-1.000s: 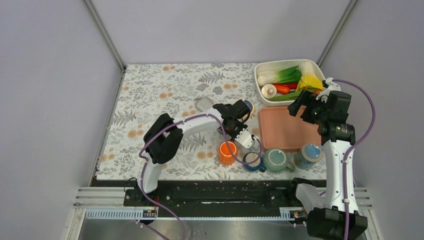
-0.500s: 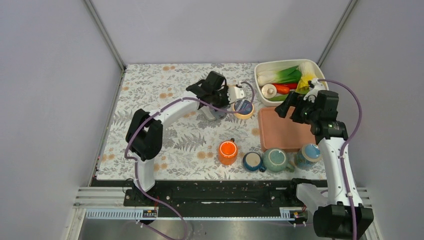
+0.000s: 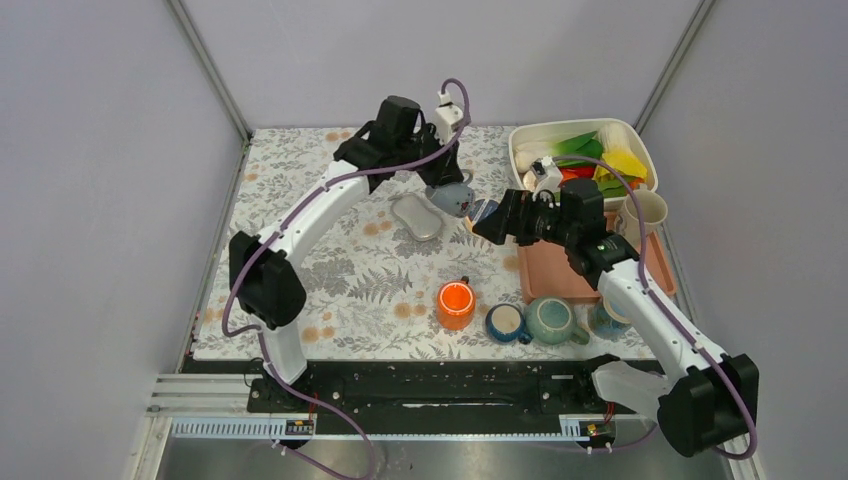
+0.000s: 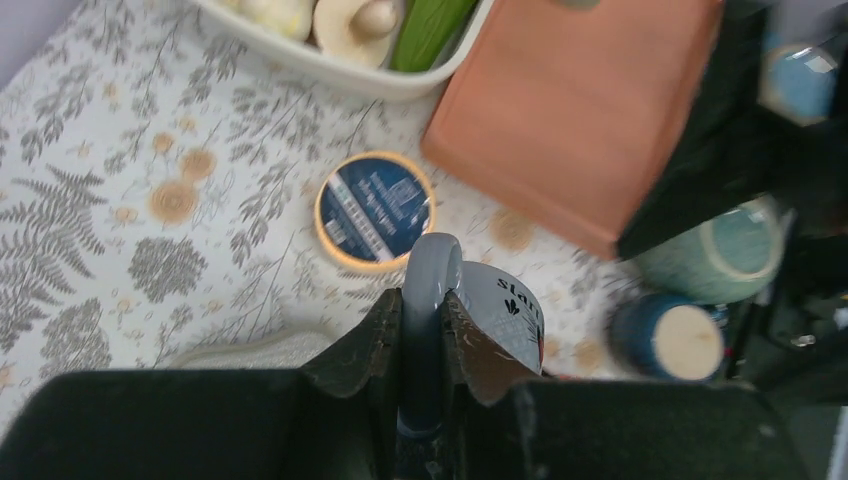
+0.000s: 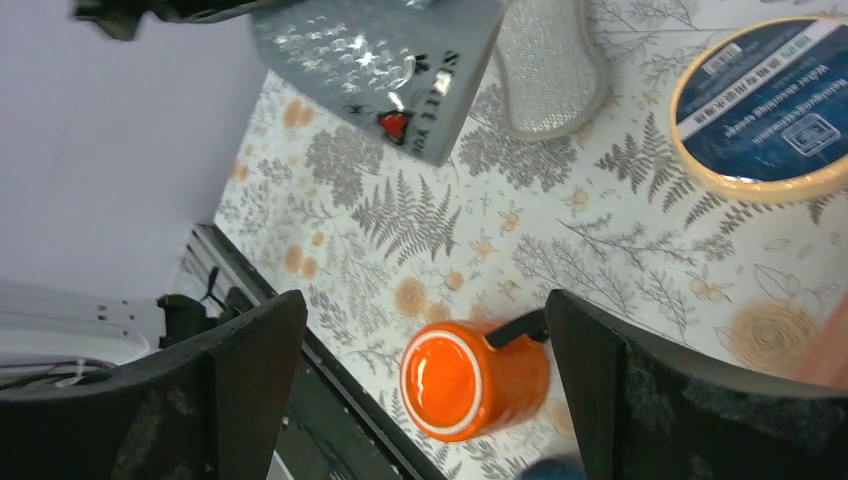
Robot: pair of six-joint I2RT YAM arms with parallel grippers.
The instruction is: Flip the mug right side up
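Note:
My left gripper is shut on the handle of a grey mug with black lettering and a red heart. It holds the mug tilted in the air over the back middle of the table. The mug's body shows in the left wrist view and in the right wrist view. My right gripper is open and empty, hovering just right of the grey mug, above a round tin. In its wrist view the wide-open fingers frame an orange mug standing bottom up.
The orange mug, a blue cup and a teal mug stand near the front edge. A grey scrub pad and a blue-lidded tin lie mid-table. A cream mug stands on a pink board, with a white vegetable tub behind.
My left arm has carried the grey mug from near the orange mug toward the back and up. My right arm has swung left from the pink board toward the tin.

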